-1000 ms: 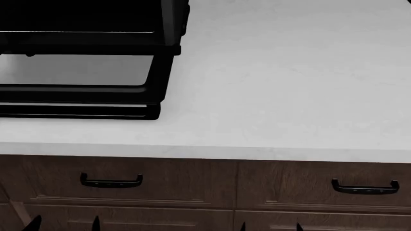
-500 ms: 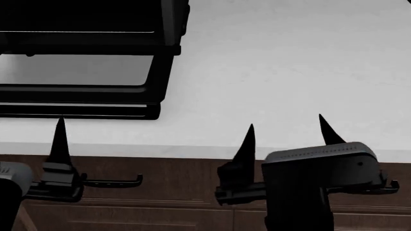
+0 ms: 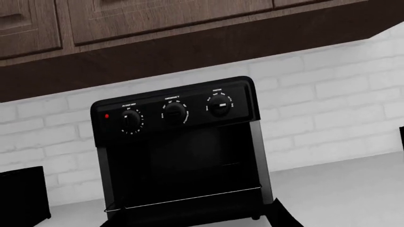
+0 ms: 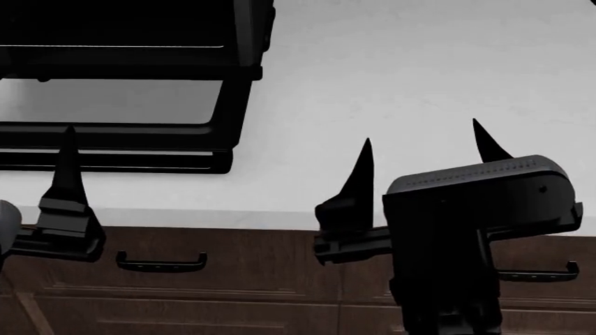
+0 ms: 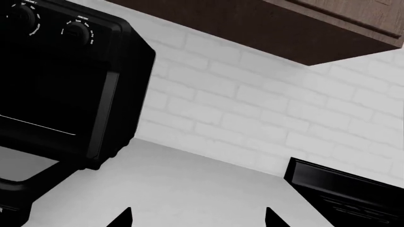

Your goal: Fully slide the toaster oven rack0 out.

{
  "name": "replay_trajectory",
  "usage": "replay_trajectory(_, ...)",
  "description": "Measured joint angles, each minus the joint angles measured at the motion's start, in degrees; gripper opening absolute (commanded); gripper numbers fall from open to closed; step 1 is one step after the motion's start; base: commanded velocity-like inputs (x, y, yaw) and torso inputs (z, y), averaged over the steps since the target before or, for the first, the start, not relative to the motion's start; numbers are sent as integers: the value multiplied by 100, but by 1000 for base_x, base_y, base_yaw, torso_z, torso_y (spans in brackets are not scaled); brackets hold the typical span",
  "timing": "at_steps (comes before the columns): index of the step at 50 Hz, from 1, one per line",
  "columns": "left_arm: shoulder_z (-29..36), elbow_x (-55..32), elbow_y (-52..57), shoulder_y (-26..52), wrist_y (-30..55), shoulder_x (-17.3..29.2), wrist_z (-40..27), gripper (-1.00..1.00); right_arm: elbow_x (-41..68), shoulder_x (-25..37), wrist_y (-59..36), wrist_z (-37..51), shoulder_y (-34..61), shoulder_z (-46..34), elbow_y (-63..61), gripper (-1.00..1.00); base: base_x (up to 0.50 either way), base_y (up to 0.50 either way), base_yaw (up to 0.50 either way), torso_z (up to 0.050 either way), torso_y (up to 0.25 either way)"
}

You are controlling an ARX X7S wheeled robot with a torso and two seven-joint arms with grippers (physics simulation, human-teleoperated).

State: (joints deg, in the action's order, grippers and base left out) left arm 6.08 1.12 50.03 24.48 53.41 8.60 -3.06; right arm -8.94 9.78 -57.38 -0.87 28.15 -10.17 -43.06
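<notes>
The toaster oven (image 4: 130, 28) stands at the counter's back left, matte black, its glass door (image 4: 112, 105) folded down flat. The rack0 (image 4: 112, 47) sits inside the dark cavity, and only its thin pale front bar shows. My left gripper (image 4: 19, 167) hovers at the counter's front edge, short of the door; one finger (image 4: 67, 160) shows. My right gripper (image 4: 423, 153) is open and empty, to the right of the door. The left wrist view faces the oven (image 3: 177, 113) and the rack bar (image 3: 183, 198). The right wrist view shows the oven (image 5: 63, 85) off to one side.
The white counter (image 4: 419, 84) runs to the right of the oven. Brown drawers with black handles (image 4: 160, 264) lie below its front edge. A black appliance (image 5: 344, 189) stands beyond the right gripper, another black box (image 3: 22, 196) beside the oven. Wooden cabinets (image 3: 158, 28) hang above.
Both arms have come up into the head view and kept rising and moving forward toward the counter. The oven, its door and the rack have not moved.
</notes>
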Motion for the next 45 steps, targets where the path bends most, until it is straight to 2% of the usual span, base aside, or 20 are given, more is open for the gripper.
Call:
replay_trajectory(27, 42, -107, -87, 72, -12, 88, -75, 100, 87, 85, -47, 21, 86, 53, -18, 100, 419, 4, 0, 0, 0)
replay_trajectory(39, 24, -168, -18, 61, 21, 122, -102, 100, 68, 131, -138, 55, 114, 6, -118, 100, 433, 445, 0, 0, 0)
replay_trajectory(45, 7, -178, -12, 68, 34, 146, -122, 100, 111, 130, -150, 49, 107, 5, -157, 100, 0, 0, 0, 0, 3)
